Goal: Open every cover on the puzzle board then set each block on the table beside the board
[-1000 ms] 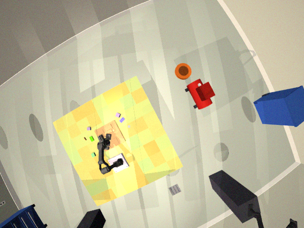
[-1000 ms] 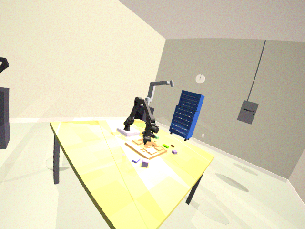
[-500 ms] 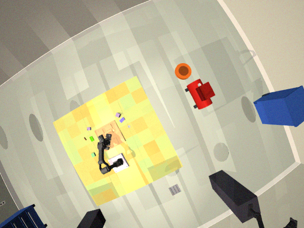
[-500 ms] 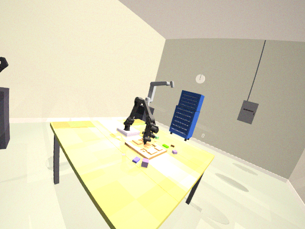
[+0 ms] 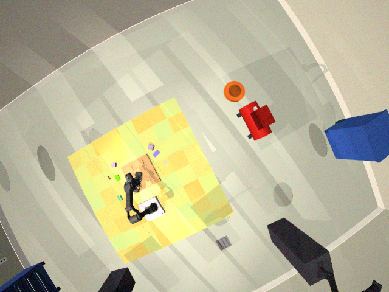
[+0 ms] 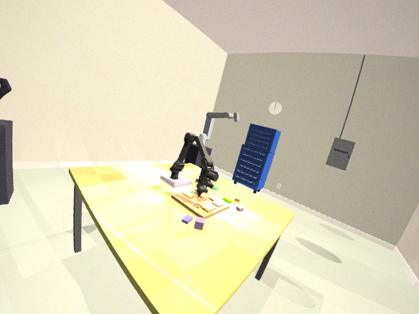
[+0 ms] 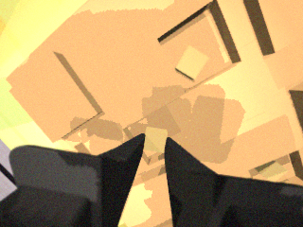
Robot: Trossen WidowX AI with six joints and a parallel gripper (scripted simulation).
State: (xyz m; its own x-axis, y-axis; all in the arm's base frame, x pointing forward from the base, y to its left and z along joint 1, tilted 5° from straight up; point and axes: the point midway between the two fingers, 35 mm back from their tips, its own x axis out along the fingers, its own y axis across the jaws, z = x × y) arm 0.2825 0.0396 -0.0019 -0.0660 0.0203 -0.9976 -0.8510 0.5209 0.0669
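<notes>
The tan puzzle board point(image 5: 125, 168) point(image 6: 189, 205) point(image 7: 118, 38) lies on the table. My gripper point(image 6: 200, 193) point(image 7: 154, 139) is low over it, shut on a small pale square knob point(image 7: 155, 142). Another pale knob point(image 7: 191, 62) stands on a flat piece with dark slots around it. Blocks rest beside the board: purple point(image 5: 151, 146) point(image 6: 199, 223), blue-violet point(image 5: 155, 153) point(image 6: 186, 219), lilac point(image 5: 113, 164) point(image 6: 239, 208), bright green point(image 5: 117, 177) point(image 6: 227, 199), teal point(image 5: 119, 198) point(image 6: 215, 188) and brown point(image 5: 109, 177) point(image 6: 237, 199). The arm hides part of the board; I cannot tell each cover's state.
The arm's white base plate point(image 5: 159, 211) point(image 6: 182, 183) stands close to the board. A small pale piece point(image 5: 165, 162) point(image 6: 169, 211) lies on the table point(image 5: 200, 171) point(image 6: 152, 243). Purple and blue-violet blocks lie close together. Strong shadows cross the board.
</notes>
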